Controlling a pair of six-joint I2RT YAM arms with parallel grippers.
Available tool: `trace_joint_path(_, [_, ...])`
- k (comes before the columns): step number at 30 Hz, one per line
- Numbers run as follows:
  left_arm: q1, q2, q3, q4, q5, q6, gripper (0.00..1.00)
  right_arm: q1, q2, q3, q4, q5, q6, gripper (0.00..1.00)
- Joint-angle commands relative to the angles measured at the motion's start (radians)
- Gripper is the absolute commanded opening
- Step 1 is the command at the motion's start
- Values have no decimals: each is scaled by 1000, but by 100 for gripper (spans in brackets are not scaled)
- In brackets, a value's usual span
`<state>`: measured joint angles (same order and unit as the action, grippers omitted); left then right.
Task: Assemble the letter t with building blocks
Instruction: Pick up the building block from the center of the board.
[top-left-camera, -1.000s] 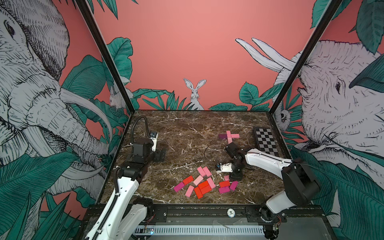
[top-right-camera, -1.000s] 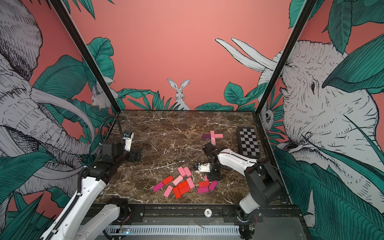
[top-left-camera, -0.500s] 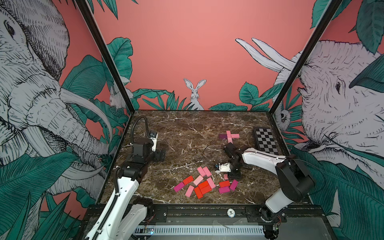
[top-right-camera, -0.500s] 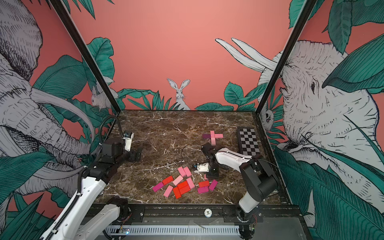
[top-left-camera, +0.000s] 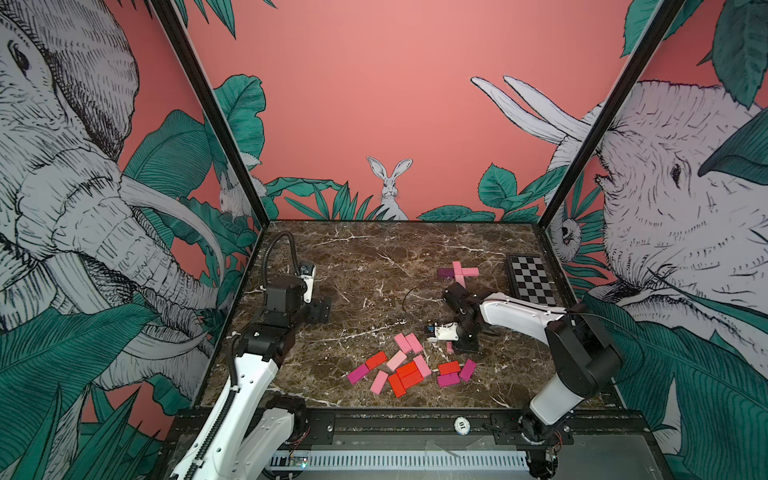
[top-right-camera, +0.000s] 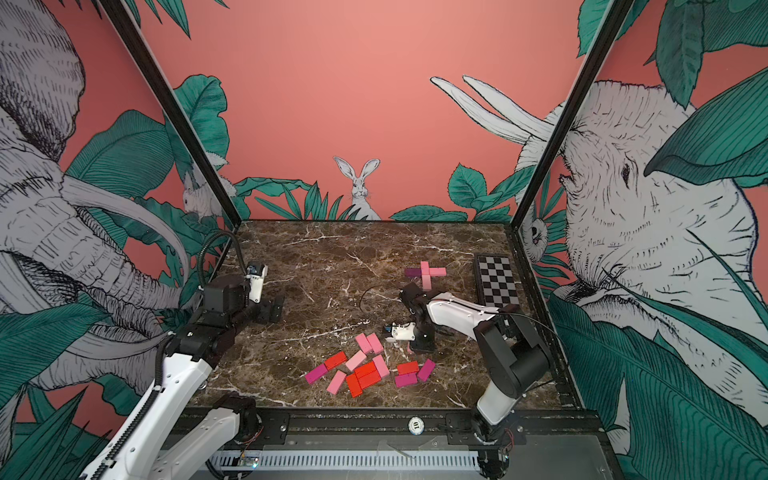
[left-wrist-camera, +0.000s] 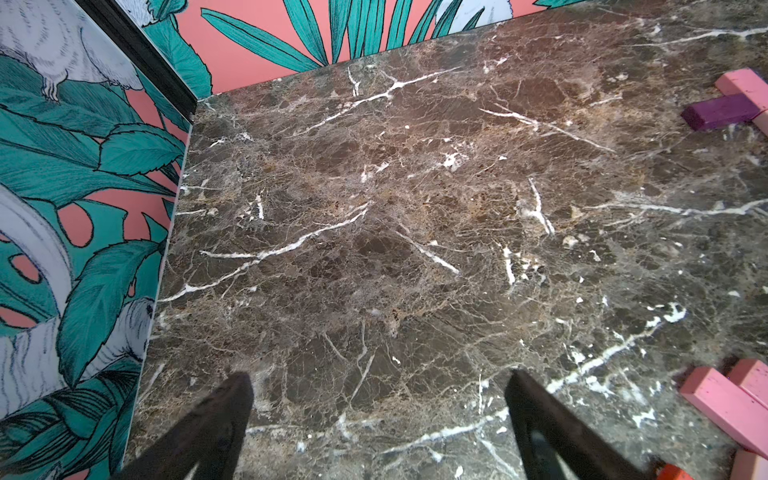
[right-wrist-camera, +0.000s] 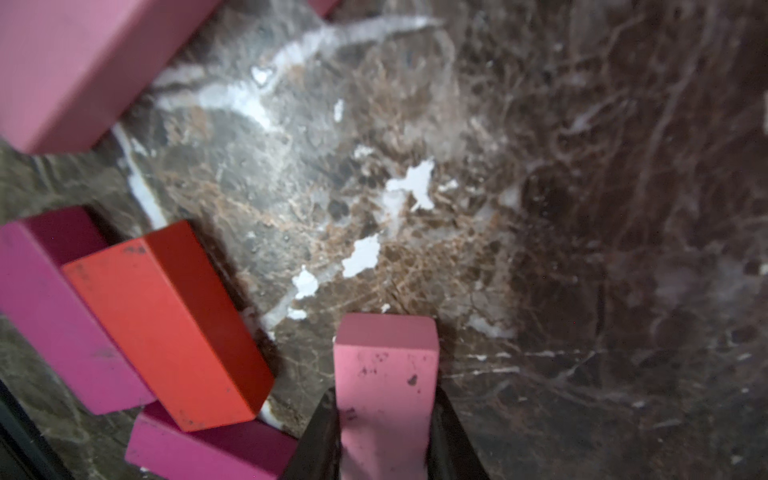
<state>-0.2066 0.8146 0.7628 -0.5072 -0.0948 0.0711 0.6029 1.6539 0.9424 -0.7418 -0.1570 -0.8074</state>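
Several loose building blocks (top-left-camera: 405, 368) in red, pink and magenta lie in a pile near the table's front middle, seen in both top views. A dark purple block (top-left-camera: 445, 272) and pink blocks (top-left-camera: 462, 272) form a flat cross farther back on the right. My right gripper (top-left-camera: 462, 347) points down just behind the pile's right end. In the right wrist view it (right-wrist-camera: 384, 392) is shut on a light pink block (right-wrist-camera: 386, 365) that it is moving away from a red block (right-wrist-camera: 166, 324). My left gripper (left-wrist-camera: 379, 376) stands open over bare marble at the left.
A black-and-white checkered board (top-left-camera: 530, 283) lies by the right wall, behind the right arm. The enclosure's walls and black corner posts (top-left-camera: 208, 112) close in the marble table (top-left-camera: 365, 257). A thin black cable (top-left-camera: 409, 297) hangs near the table's middle.
The right gripper has closed on the light pink block, and its arm has shifted a little. The left arm has not moved.
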Motion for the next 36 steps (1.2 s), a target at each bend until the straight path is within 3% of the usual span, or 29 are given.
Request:
trace_joint_path(1, [1,-10,-1,-11,-5,-2,97,-12,6,20,27,-29,103,25])
trace_joint_path(7, [1,-10,-1,-10,-3,-2,97,-72,3,112,54,26,332,22])
trace_joint_path(16, [0,-12,-1,-10,-1,-2,97,-166,124,332,-110,125,706,18])
trace_joint_path(22, [1,-12,-2,-8,1,-3,97,-183,112,346,-131,188,940,20])
trace_joint_path(36, [1,-17,3,-6,16,-4,97,-198,226,429,-129,214,1155,24])
